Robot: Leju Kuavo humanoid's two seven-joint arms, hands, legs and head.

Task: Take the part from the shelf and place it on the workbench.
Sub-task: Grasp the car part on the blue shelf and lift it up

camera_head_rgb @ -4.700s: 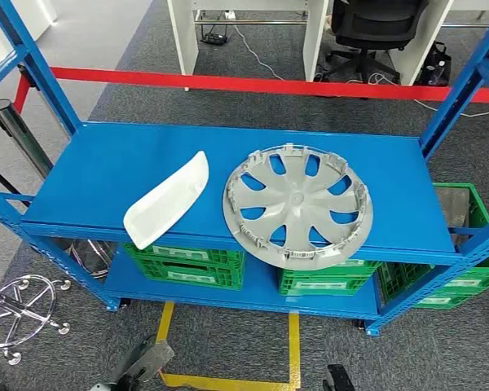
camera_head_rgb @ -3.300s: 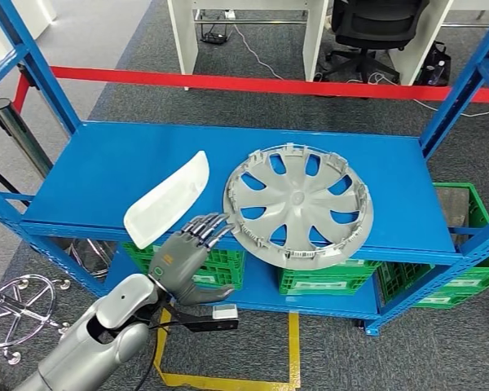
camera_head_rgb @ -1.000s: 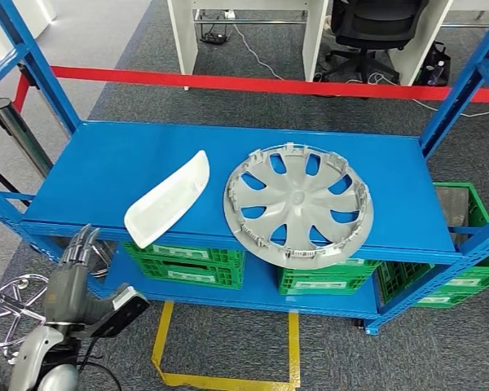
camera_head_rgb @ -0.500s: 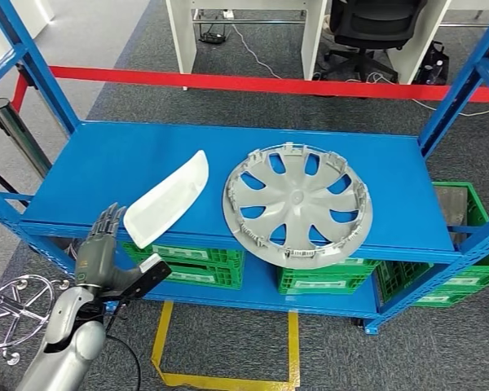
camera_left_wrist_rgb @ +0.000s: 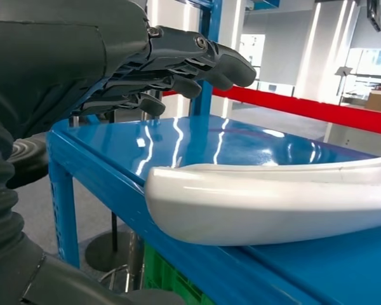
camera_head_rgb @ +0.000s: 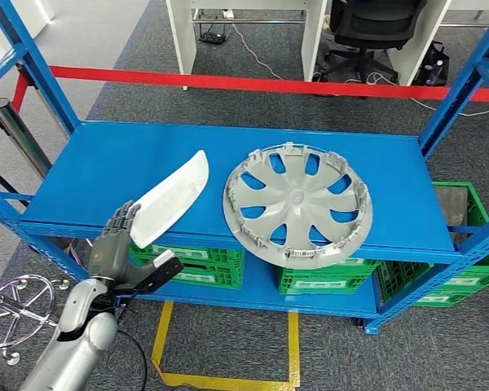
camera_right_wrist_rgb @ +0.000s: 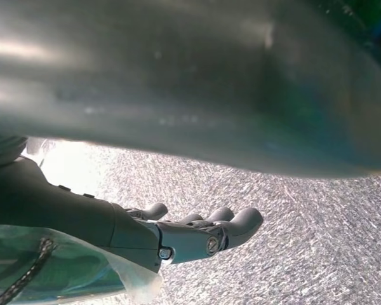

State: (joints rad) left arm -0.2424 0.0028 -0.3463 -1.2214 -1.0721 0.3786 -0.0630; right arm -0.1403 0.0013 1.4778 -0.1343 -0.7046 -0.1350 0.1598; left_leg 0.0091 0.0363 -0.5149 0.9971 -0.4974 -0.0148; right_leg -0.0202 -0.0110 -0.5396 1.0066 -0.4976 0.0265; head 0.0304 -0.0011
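Note:
A long white curved part (camera_head_rgb: 166, 199) lies on the blue shelf (camera_head_rgb: 107, 167), its near end jutting over the front edge. Beside it rests a grey wheel cover (camera_head_rgb: 297, 204). My left hand (camera_head_rgb: 114, 244) is open at the shelf's front edge, just left of the white part's near end, fingers stretched toward it and apart from it. The left wrist view shows the white part (camera_left_wrist_rgb: 275, 200) close ahead with the fingers (camera_left_wrist_rgb: 179, 60) held above the shelf top. My right hand (camera_right_wrist_rgb: 179, 235) hangs low over grey carpet, fingers straight and holding nothing.
Green crates (camera_head_rgb: 187, 265) fill the lower shelf level. Blue uprights (camera_head_rgb: 36, 69) frame the shelf on both sides. A red barrier tape (camera_head_rgb: 261, 83) runs behind it, with desks and an office chair (camera_head_rgb: 371, 32) beyond. A chrome chair base (camera_head_rgb: 20, 305) lies on the floor at left.
My left hand has moved a little to the right, along the shelf's front edge to right beside the white part's near end. The parts have not moved.

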